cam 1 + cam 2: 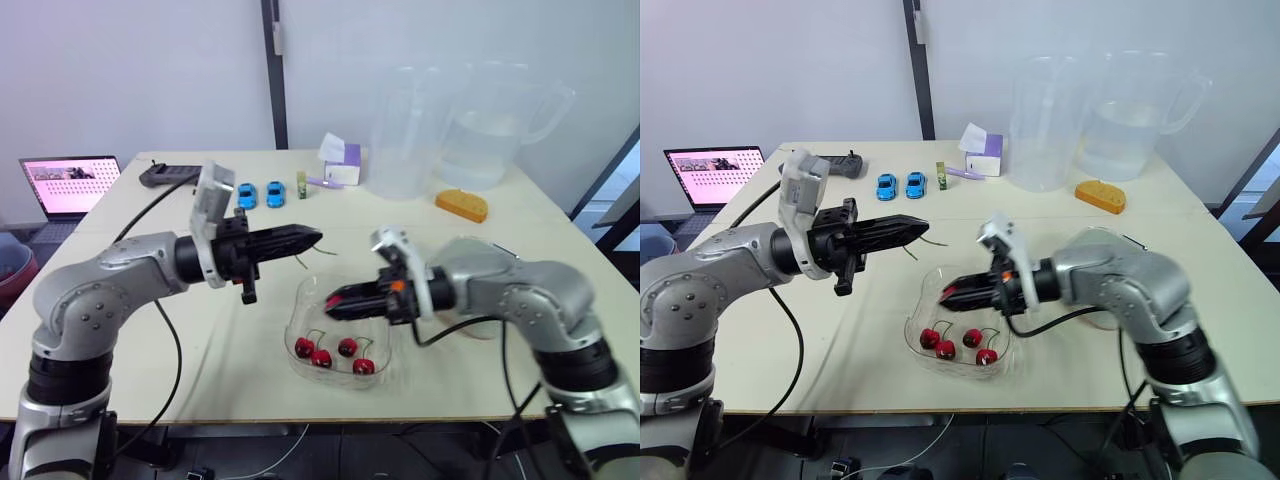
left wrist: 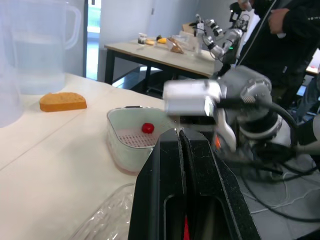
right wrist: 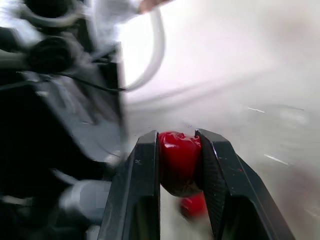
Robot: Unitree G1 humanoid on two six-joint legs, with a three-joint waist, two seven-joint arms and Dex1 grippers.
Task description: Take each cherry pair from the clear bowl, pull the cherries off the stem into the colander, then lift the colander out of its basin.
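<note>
Above the clear bowl (image 1: 292, 325), a glossy dark-red cherry (image 3: 177, 160) is clamped in the right gripper (image 1: 330, 300). Just beyond the bowl's left rim, a thin green stem (image 1: 303, 261) is pinched by the left gripper (image 1: 315, 238), its fingers together. Four stemmed cherries (image 1: 320, 357) are seen inside the bowl.

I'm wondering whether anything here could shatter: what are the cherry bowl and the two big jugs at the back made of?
The clear bowl looks like thin glossy plastic: it is see-through, with a wavy, slightly crinkled wall, though glass can't be ruled out. The tall jug and the handled jug look like cloudy, translucent plastic with a semi-matt finish.
</note>
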